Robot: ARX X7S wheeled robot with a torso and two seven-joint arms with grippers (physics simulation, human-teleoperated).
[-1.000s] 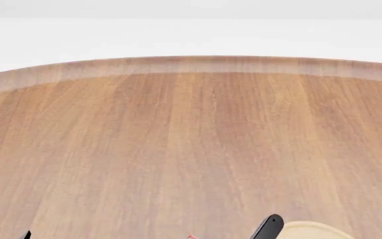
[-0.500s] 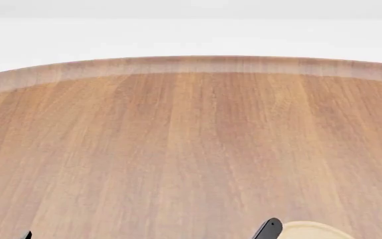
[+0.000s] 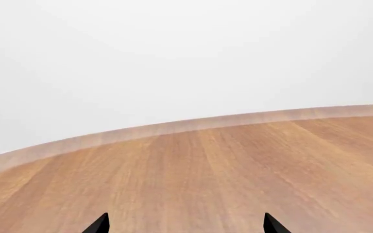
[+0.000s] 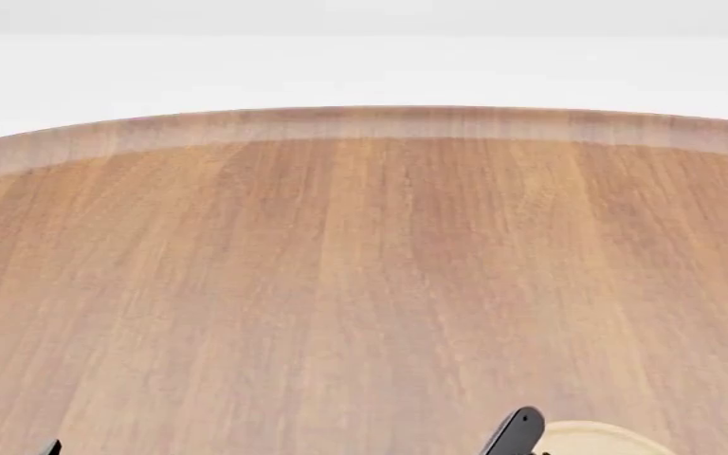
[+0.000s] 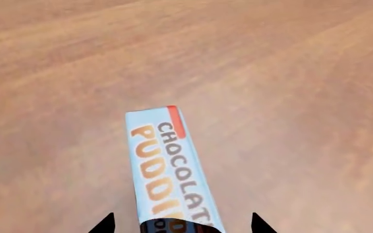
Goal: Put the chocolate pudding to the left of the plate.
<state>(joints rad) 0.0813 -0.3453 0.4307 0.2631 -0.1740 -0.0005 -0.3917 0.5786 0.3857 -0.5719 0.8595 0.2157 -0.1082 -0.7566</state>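
Wood-grain bench (image 4: 364, 284) under a white backdrop. The right pincer (image 5: 181, 224) straddles the chocolate pudding (image 5: 168, 170), tips spread either side of the carton; whether they touch it I cannot tell. The left pincer (image 3: 185, 224) gapes wide, holding nothing. The plate (image 4: 598, 440) peeks at the bench's near edge.

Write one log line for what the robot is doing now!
chocolate pudding: between right end effector tips, grip unclear | left end effector: open, empty | plate: partly visible

The chocolate pudding (image 5: 171, 170) top reads "CHOCOLAT…" and, seemingly, "PUDDI…", both cut off
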